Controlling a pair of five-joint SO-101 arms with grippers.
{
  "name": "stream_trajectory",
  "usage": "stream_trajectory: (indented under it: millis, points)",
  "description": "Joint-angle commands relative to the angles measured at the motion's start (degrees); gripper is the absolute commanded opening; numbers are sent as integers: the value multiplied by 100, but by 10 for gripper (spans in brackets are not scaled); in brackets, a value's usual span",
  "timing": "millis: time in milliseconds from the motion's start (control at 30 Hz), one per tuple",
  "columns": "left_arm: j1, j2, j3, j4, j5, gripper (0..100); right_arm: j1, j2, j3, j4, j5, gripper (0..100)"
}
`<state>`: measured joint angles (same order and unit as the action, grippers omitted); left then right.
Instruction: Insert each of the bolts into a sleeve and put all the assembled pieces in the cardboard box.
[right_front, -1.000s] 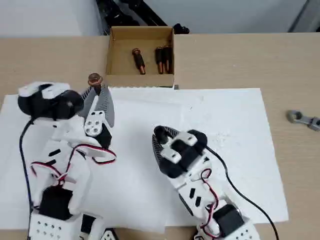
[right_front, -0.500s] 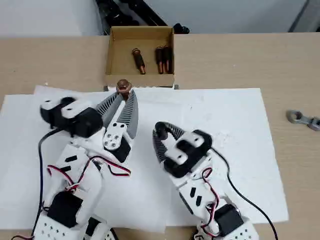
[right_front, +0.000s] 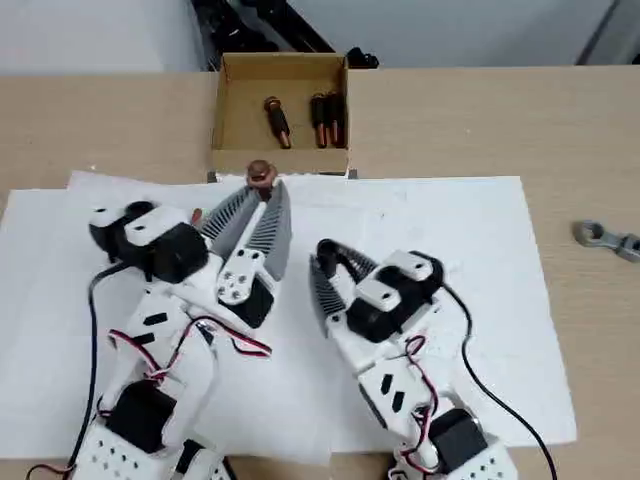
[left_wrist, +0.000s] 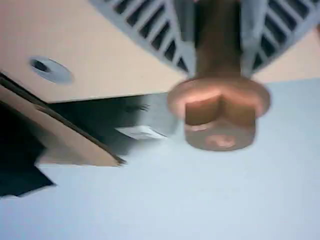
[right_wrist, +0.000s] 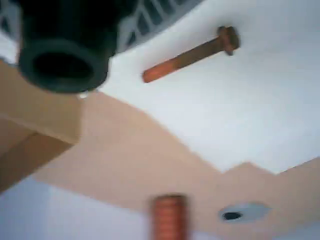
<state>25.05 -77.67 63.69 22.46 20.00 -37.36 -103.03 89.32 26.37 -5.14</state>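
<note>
**Top view.** L gripper (right_front: 262, 186): jaws clamped on copper-coloured flanged metal bolt (right_front: 260, 172), head outward, just below front wall of open brown cardboard box (right_front: 280, 160), upper centre. R gripper (right_front: 325, 258), mid-frame: jaws clamped on black cylindrical sleeve (right_wrist: 62, 57). Box holds copper-and-dark assembled pieces (right_front: 277, 121). Second copper bolt (right_wrist: 192, 54) lies on white paper sheet (right_front: 450, 240) over tan wooden bench (right_front: 480, 120).

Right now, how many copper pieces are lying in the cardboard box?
3. The first piece lies alone near the middle of the cardboard box; the second piece and third piece lie side by side to its right. The near wall may hide more.
</note>
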Motion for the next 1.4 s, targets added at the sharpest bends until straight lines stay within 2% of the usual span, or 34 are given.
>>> stream_trajectory:
  millis: [0, 100, 300, 500, 700, 1367]
  points:
    - [9, -79, -48, -176, 26, 5, -435, -40, 0, -92, 62, 4]
    - [0, -88, -48, 35, 26, 5, -629, -40, 114, -92, 334, 4]
    - [26, -123, -48, 176, -158, 5, -901, -40, 185, -127, 352, 4]
    - [44, -123, -40, 193, -141, 5, -910, -48, 211, -127, 352, 4]
    - [35, -123, -40, 703, -149, 5, -884, -57, 211, -92, 475, 4]
    - [0, -132, 699, 229, -149, 5, -884, -66, 193, -75, 466, 4]
